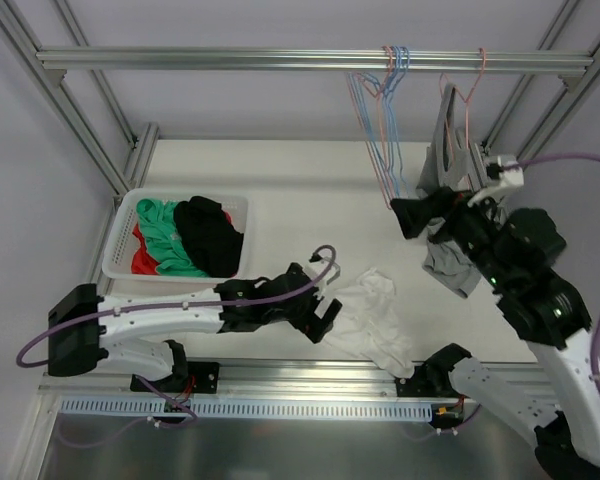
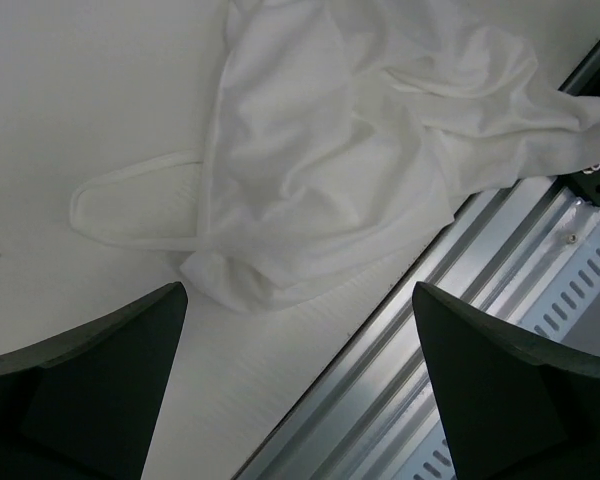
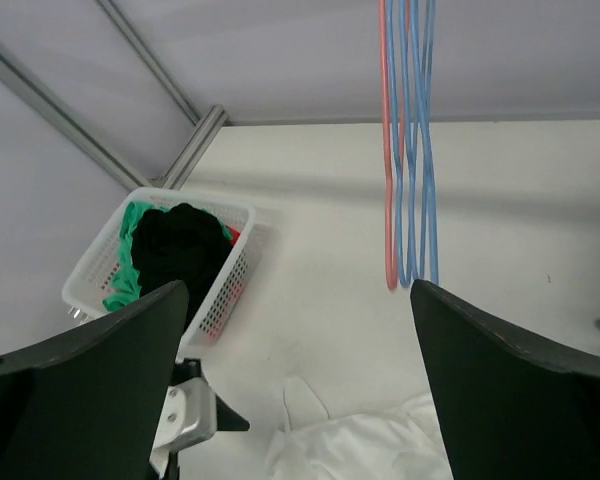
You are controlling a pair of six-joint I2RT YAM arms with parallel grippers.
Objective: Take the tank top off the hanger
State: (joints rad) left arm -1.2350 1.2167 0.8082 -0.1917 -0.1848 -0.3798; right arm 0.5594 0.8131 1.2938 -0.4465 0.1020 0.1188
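Left fingers (image 2: pixel 90 390) are hovering wide open and empty over a white garment (image 2: pixel 330 150) lying on the surface (image 2: pixel 80 80); right fingers (image 3: pixel 80 390) are gaping empty too; beside them, the grey tank top (image 1: pixel 450 262) is apparently hanging from its hanger (image 1: pixel 467 95), but the white one's removal is done.

Basket (image 1: pixel 120 225): one. White garment (image 1: pixel 370 320): one. Gray tank top (image 1: pixel 452 268): one. Arms (image 1: pixel 170 315) (image 1: pixel 565 330): two.

Left arm stretched out low and rightward, left gripper (image 1: pixel 327 320) fingers spread wide, right arm raised, right gripper (image 1: pixel 404 218) fingers parted, pointing left.
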